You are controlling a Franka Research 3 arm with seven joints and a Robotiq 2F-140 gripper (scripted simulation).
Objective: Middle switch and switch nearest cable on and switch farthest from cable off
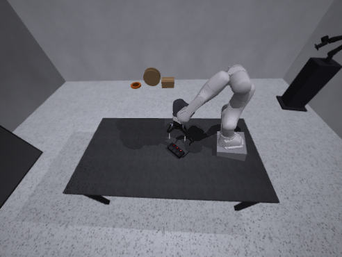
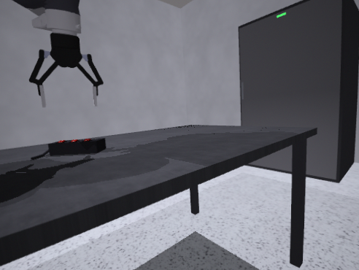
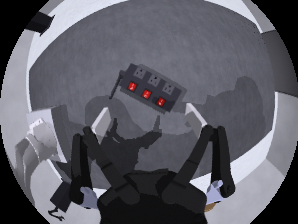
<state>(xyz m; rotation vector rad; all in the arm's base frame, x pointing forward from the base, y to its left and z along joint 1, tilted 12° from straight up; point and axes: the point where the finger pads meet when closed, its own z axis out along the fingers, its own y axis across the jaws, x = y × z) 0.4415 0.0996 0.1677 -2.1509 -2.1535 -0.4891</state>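
A black power strip (image 1: 177,150) (image 2: 77,146) (image 3: 149,87) lies flat on the dark table (image 1: 139,173) (image 2: 219,146), right way up. Its three red switches (image 1: 177,148) (image 2: 74,140) (image 3: 147,94) sit in a row along the top, and all three glow red. A thin cable (image 2: 39,155) (image 3: 115,94) leaves one end. My gripper (image 1: 178,137) (image 2: 68,98) (image 3: 147,112) is open and empty. It hangs well above the strip, a little behind it, fingers pointing down.
The arm's grey base (image 1: 232,147) stands on the table to the right of the strip. A large dark cabinet (image 2: 299,91) stands past the table's far end. A brown disc (image 1: 151,76), a box (image 1: 167,82) and an orange ring (image 1: 136,85) lie on the floor by the back wall.
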